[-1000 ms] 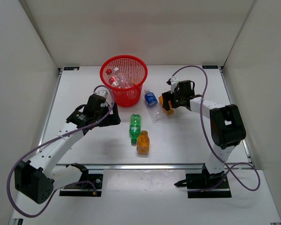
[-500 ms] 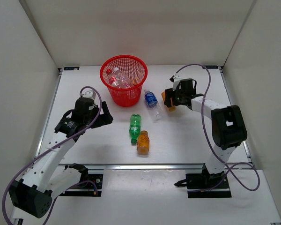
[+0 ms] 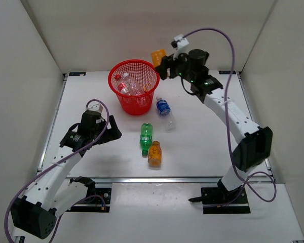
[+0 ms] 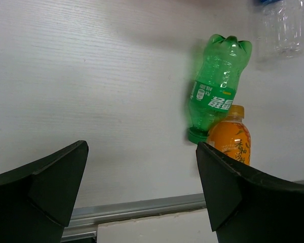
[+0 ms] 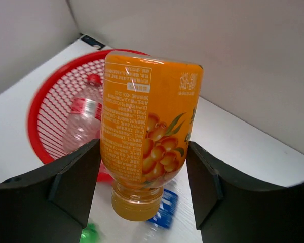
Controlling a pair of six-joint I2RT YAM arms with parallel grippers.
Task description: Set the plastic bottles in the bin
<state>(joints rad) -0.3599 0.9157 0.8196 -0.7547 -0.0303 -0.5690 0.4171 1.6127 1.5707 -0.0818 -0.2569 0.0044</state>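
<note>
The right tool (image 3: 164, 65) is now holding its orange bottle (image 3: 158, 55) high in the air at about 2 o'clock of the bin (image 3: 137, 104). A second ago it was sitting low on the desk (image 3: 202, 142), out at the bin's 4 o'clock. Its fingers are clamping the bottle across the body, with the cap end pointing down.

The left tool (image 4: 142, 147) is hanging with its jaws wide apart and gripping nothing. It is now further toward 8 o'clock, away from the bin and the green bottle (image 3: 146, 136).

Inside the bin a red-labelled bottle (image 3: 122, 87) is lying beside what seems to be a plain clear bottle (image 3: 134, 89), though the mesh is blurring it. A blue-labelled bottle (image 3: 163, 107) is lying just beside the bin at 4 o'clock. The green bottle is lying at 6 o'clock, and a second orange bottle (image 3: 154, 153) is touching its cap end.
</note>
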